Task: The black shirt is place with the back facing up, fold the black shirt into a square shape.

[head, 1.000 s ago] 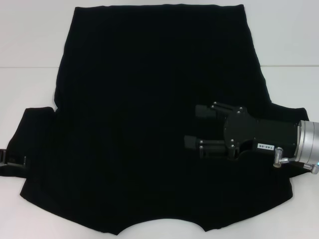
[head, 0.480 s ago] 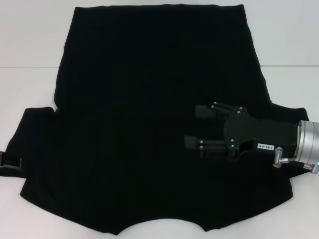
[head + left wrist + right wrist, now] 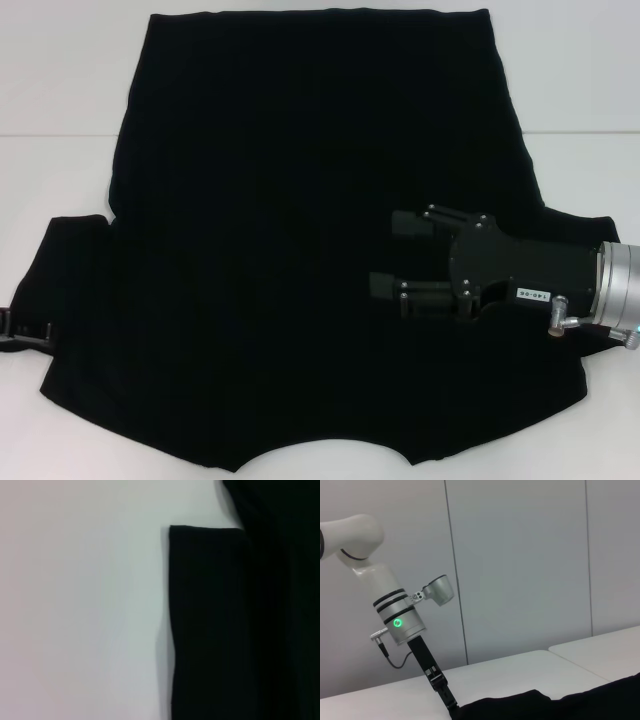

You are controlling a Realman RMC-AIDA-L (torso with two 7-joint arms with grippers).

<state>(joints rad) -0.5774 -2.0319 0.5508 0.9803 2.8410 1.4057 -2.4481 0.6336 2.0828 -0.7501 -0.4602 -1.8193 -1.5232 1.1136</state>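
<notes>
Hovering over the right part of the head view, the right gripper (image 3: 392, 255) is holding its jaws spread, one finger above the other in the frame with a clear gap between them, and nothing is lying in that gap; the fingertips are pointing toward the frame's centre over the black shirt (image 3: 300, 200). Its black body and silver wrist are running off toward the right edge. At the far left edge, low in the frame, the left gripper (image 3: 22, 330) is sitting right at the tip of the shirt's left sleeve (image 3: 70, 290). From the right wrist view it is reaching steeply down to the cloth edge, but whether its jaws are parted or pinching the sleeve I cannot tell.

The shirt is lying flat on the white surface (image 3: 60, 80), filling most of the head view: straight hem along the top, both short sleeves out to the sides, curved neckline at the bottom centre. The left wrist view is showing the sleeve's squared end (image 3: 210, 620) against bare surface.

The fabric is looking thin, matte and limp, so I am judging it light and floppy, likely to sag, drag and wrinkle rather than hold a shape. Sleeve ends, hem corners and shoulder edges seem the sensible places to pinch, since a single layer is exposed there.

By count: one shirt, two sleeves, two grippers.
</notes>
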